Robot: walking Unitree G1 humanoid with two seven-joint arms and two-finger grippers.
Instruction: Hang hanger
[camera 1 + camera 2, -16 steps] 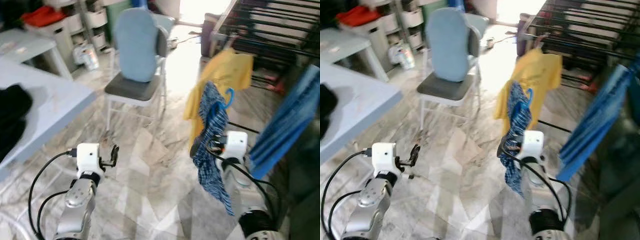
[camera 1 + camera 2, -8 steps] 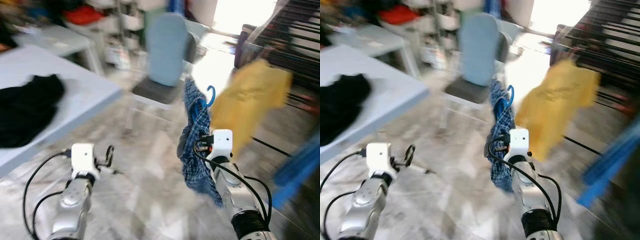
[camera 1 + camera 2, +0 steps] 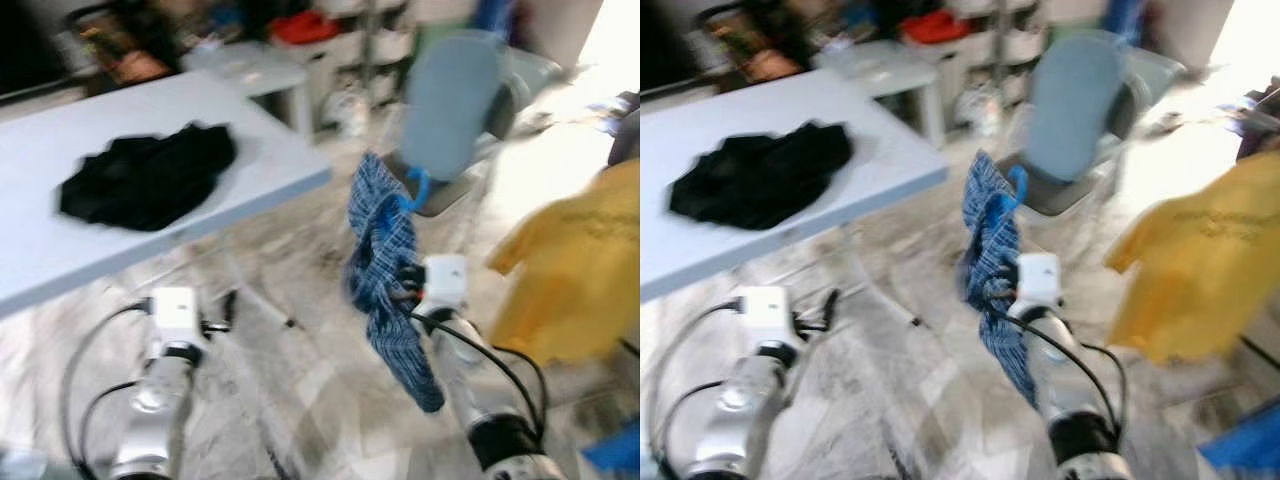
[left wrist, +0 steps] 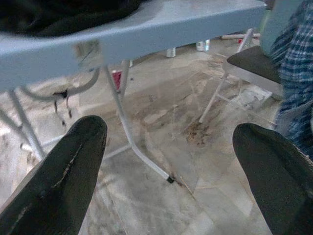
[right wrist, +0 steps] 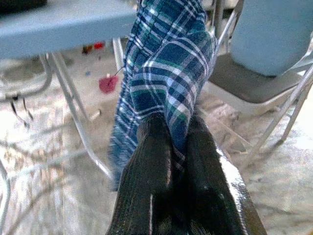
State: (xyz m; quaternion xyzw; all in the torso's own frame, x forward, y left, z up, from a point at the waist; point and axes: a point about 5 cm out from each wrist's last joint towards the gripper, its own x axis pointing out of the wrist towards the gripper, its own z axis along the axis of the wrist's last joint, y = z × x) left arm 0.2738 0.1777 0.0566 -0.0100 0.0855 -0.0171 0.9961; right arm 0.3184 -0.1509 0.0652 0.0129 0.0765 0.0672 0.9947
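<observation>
Where pinched, right tool (image 5: pixel 172 128), plaid garment (image 5: pixel 164 63).

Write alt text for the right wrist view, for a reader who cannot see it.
The right gripper is shut on a blue plaid garment that hangs before it. Behind stand a chair with a light blue back and the folding legs of a grey table, on marble floor.

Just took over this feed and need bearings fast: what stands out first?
The right gripper, raised mid-scene, is shut on a blue plaid shirt on a blue hanger. A black garment lies on the grey table to the robot's left, and a yellow shirt hangs to its right. The left gripper is open, at about table-top height.
</observation>
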